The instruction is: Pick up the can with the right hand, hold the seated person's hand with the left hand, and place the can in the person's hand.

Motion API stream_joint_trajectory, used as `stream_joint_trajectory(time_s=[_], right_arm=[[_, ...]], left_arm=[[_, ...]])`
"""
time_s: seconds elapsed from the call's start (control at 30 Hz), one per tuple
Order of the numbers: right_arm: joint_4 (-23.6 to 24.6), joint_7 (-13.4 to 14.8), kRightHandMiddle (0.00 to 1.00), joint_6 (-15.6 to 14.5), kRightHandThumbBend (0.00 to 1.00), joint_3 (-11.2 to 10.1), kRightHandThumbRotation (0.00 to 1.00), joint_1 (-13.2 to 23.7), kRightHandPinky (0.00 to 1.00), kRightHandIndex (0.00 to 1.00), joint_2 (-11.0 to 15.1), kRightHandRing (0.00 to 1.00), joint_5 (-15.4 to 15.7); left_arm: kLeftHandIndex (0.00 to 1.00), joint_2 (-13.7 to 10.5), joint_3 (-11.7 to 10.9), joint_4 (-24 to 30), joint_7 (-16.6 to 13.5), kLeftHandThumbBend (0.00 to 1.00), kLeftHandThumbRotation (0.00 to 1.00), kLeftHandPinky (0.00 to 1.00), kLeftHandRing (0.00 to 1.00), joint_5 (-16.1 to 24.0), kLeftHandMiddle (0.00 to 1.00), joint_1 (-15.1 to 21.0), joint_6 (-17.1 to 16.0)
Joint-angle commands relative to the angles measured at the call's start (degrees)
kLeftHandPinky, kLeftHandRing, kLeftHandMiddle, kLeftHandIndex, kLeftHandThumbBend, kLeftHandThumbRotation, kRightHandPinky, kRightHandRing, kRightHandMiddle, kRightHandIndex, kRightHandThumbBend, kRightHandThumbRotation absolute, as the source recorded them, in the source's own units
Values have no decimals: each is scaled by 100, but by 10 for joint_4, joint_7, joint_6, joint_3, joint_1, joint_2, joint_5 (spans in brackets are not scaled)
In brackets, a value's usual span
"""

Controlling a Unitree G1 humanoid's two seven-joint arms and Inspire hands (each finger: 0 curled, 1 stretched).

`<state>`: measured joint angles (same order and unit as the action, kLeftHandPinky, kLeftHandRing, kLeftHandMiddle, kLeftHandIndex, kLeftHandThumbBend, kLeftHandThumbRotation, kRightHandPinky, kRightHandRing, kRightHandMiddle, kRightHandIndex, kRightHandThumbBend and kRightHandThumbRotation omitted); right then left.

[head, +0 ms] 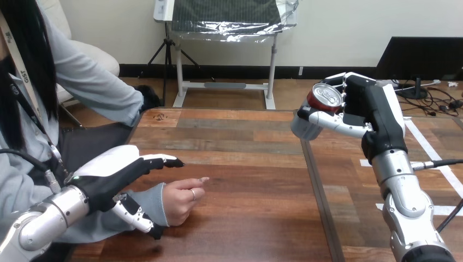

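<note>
A wooden table [245, 158] of long brown planks runs across the view, with a dark seam dividing its right part from the rest and strips of white tape [417, 136] on that right part. Above the seam the right hand [363, 106] is raised well clear of the wood on a silver forearm [407, 202] that rises steeply from the bottom right corner. Its fingers [336, 123] and thumb are curled round the can [326, 98], gripping it by the body. The can is red near the top and silver-grey below, with a silver lid, tilted so that the lid faces up and toward the camera. What it holds inside cannot be told. At the lower left the left hand [112, 172] reaches in over the person's grey sleeve [150, 199]. Its fingers stretch out nearly straight toward the right, above the forearm, and the thumb [136, 215] lies along the near side of the sleeve. Nothing shows a grip closing on the arm, and I cannot tell whether the hand touches the sleeve. The person's hand [183, 199] rests on the table just past those fingertips, loosely closed with the thumb on top, well apart from the can.
</note>
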<state>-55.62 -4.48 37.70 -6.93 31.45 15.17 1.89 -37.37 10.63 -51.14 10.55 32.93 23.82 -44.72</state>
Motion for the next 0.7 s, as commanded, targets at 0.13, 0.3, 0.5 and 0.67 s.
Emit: stream_joint_trajectory(time_s=[0.13,0.3,0.5,0.67], right_arm=[[64,-5,46,10,70,-7,0,7,34,48,1,39,-16],[78,-12,46,9,70,-6,0,0,34,48,2,39,-18],[93,-13,46,4,69,-6,0,-8,34,48,3,40,-18],[106,-12,46,-1,70,-4,0,-14,34,48,3,40,-17]], left_arm=[[87,-10,21,-41,-42,100,14,81,87,21,88,66,0],[87,-8,32,-60,-57,100,16,82,88,28,89,73,3],[88,-6,40,-76,-66,100,17,82,88,32,90,78,3],[89,-5,46,-88,-71,100,18,83,89,33,90,82,2]])
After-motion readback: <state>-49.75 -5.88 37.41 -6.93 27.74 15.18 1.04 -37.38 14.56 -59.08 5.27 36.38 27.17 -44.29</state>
